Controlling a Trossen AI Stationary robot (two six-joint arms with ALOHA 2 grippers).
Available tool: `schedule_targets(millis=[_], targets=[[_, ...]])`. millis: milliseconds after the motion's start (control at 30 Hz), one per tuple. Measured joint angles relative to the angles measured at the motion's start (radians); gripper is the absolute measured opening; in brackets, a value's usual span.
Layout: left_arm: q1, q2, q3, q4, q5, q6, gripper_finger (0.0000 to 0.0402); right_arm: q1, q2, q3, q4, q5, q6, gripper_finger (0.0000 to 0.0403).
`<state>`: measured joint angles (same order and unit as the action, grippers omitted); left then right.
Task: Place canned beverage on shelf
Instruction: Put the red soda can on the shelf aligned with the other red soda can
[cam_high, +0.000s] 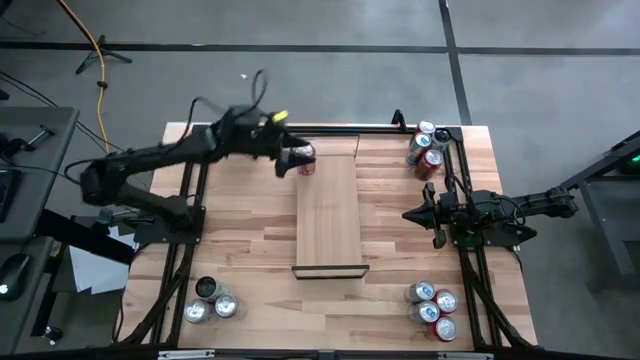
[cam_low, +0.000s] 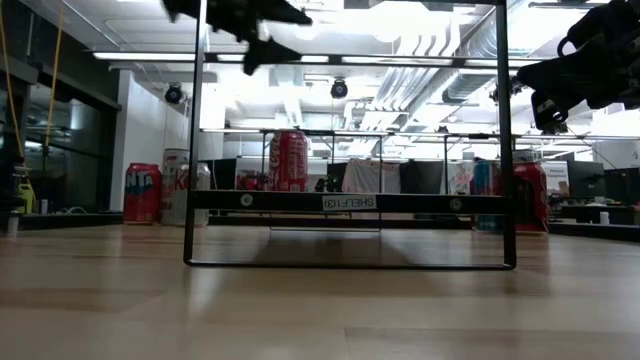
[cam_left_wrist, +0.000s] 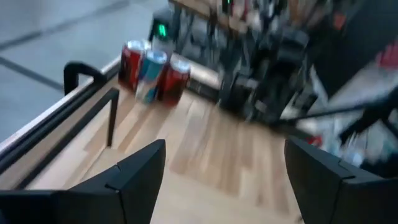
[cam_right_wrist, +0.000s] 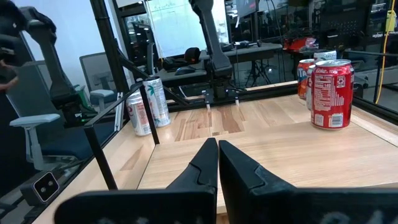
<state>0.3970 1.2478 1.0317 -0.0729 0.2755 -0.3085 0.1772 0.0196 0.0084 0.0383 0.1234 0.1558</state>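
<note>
One "SHELF" label (cam_low: 349, 202) on shelf (cam_low: 300, 201) edge

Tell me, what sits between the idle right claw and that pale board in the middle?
Nothing. From above, only bare tabletop separates the shut right gripper from the shelf. The red can stands at the shelf's far corner.

The shelf (cam_high: 329, 215) is a pale plain-wood board with thin black rails, lying on a striped butcher-block surface (cam_high: 250, 250) of light and honey-toned strips. The can on the shelf (cam_high: 306, 160) is red with white lettering. The can clusters at the corners (cam_high: 432, 306) mix red, blue and silver. Both arms and their fingers (cam_right_wrist: 214, 168) are dark, nearly black.
</note>
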Motion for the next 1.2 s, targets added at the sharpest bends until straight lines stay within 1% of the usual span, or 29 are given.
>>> schedule_targets(millis=[100,200,267,333,400,433,567,633,667,733,800,867,933,1000,1100,1167,1200], targets=[[-0.090,-0.113,-0.110,0.097,-0.130,-0.101,0.0271,0.000,0.000,0.000,0.000,0.000,0.000,0.0000],[-0.165,-0.199,-0.154,0.094,-0.252,-0.136,0.0271,0.000,0.000,0.000,0.000,0.003,-0.017,0.0000],[-0.202,-0.239,-0.166,0.093,-0.324,-0.140,0.0271,0.000,0.000,0.000,0.021,0.037,-0.064,0.0000],[-0.224,-0.270,-0.168,0.093,-0.370,-0.135,0.0271,-0.001,0.000,0.000,0.100,0.072,-0.027,0.0000],[-0.236,-0.293,-0.167,0.092,-0.378,-0.120,0.0271,0.000,0.000,0.000,0.251,0.123,0.086,0.0000],[-0.238,-0.301,-0.167,0.093,-0.379,-0.103,0.0271,0.000,0.000,0.000,0.342,0.164,0.139,0.0000],[-0.237,-0.322,-0.167,0.086,-0.381,-0.052,0.0270,-0.001,0.000,0.000,0.688,0.432,0.263,0.0000],[-0.237,-0.325,-0.167,0.086,-0.382,-0.048,0.0270,-0.001,0.000,0.000,0.778,0.538,0.292,0.0000],[-0.237,-0.325,-0.167,0.085,-0.382,-0.048,0.0270,-0.001,0.000,0.002,0.787,0.575,0.295,0.0000],[-0.237,-0.324,-0.167,0.081,-0.381,-0.044,0.0270,-0.001,0.002,0.016,0.762,0.590,0.301,0.0000],[-0.237,-0.324,-0.167,0.069,-0.381,-0.034,0.0270,-0.001,0.015,0.041,0.743,0.561,0.337,0.0000],[-0.237,-0.324,-0.167,0.051,-0.381,-0.029,0.0270,-0.001,0.046,0.064,0.707,0.556,0.376,0.0000],[-0.237,-0.324,-0.167,0.040,-0.381,-0.029,0.0270,-0.001,0.094,0.095,0.673,0.576,0.414,0.0001],[-0.236,-0.324,-0.167,0.038,-0.381,-0.029,0.0270,-0.001,0.154,0.139,0.635,0.618,0.447,0.0005],[-0.236,-0.324,-0.167,0.039,-0.381,-0.028,0.0270,-0.001,0.264,0.231,0.523,0.650,0.469,0.0034],[-0.236,-0.324,-0.167,0.039,-0.381,-0.021,0.0270,-0.001,0.327,0.319,0.392,0.652,0.470,0.0072],[-0.236,-0.324,-0.167,0.039,-0.381,-0.012,0.0270,-0.004,0.353,0.370,0.289,0.655,0.476,0.0096]])
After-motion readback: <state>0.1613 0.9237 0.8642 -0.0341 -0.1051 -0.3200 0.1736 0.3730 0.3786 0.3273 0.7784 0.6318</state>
